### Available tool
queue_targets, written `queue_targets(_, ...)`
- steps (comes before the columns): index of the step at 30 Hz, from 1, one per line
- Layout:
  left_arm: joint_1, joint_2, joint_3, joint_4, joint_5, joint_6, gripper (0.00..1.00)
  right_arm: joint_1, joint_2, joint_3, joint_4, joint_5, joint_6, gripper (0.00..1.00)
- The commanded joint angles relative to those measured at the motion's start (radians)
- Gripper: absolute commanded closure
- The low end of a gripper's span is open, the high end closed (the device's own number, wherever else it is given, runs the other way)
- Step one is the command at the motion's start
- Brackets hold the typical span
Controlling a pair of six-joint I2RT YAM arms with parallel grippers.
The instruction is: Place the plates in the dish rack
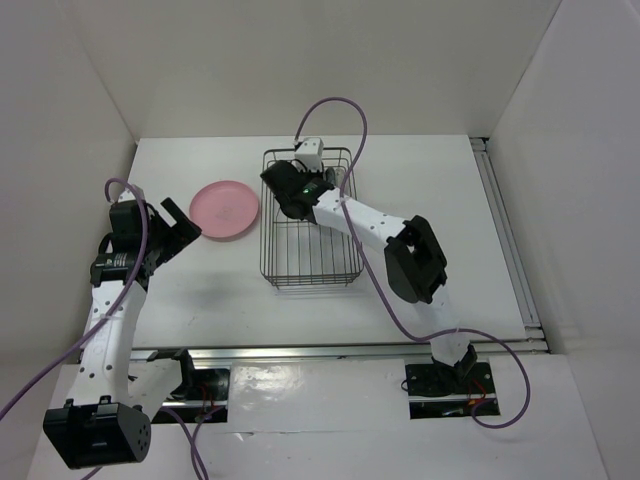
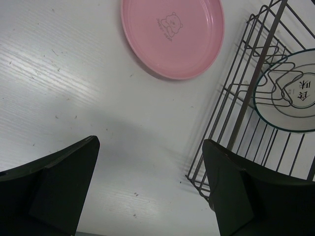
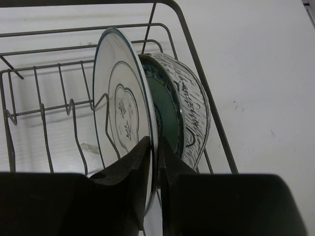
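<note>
The pink plate [image 1: 225, 210] [image 2: 172, 34] lies flat on the table, left of the black wire dish rack [image 1: 312, 272] [image 2: 231, 113] [image 3: 197, 59]. My left gripper [image 1: 185, 228] [image 2: 150, 147] hovers open and empty just near of the pink plate. Inside the rack the white plate with a dark rim [image 3: 123, 98] [image 2: 295, 93] stands on edge between the prongs. The teal patterned plate [image 3: 170, 115] stands right behind it. My right gripper [image 1: 290, 188] [image 3: 154, 140] reaches into the rack's far end, its jaws slightly apart astride the white plate's rim.
White walls enclose the table on the left, back and right. A metal rail [image 1: 510, 250] runs along the table's right edge. My right arm [image 1: 400, 245] stretches over the rack's right side.
</note>
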Motion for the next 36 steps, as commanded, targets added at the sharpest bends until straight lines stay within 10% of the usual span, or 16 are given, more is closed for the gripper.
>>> queue_targets(1, 0.005, -0.016, -0.003, 0.037, 0.005, 0.01, 0.0, -0.005, 0.008, 0.025, -0.015, 0.011, 0.031, 0.79)
queue_targets(7, 0.005, -0.016, -0.003, 0.037, 0.005, 0.01, 0.0, -0.005, 0.017, 0.034, -0.001, 0.011, 0.02, 0.68)
queue_targets(15, 0.005, -0.016, -0.003, 0.037, 0.014, 0.01, 0.0, -0.014, 0.017, 0.106, 0.06, -0.007, -0.125, 0.29)
queue_targets(25, 0.014, 0.013, -0.003, 0.046, 0.027, 0.01, 0.0, 0.006, -0.096, 0.227, 0.129, -0.131, -0.285, 0.18)
queue_targets(36, 0.014, 0.353, -0.107, 0.273, 0.179, -0.315, 0.0, 0.006, -0.834, -0.598, 0.459, -0.591, -0.202, 0.06)
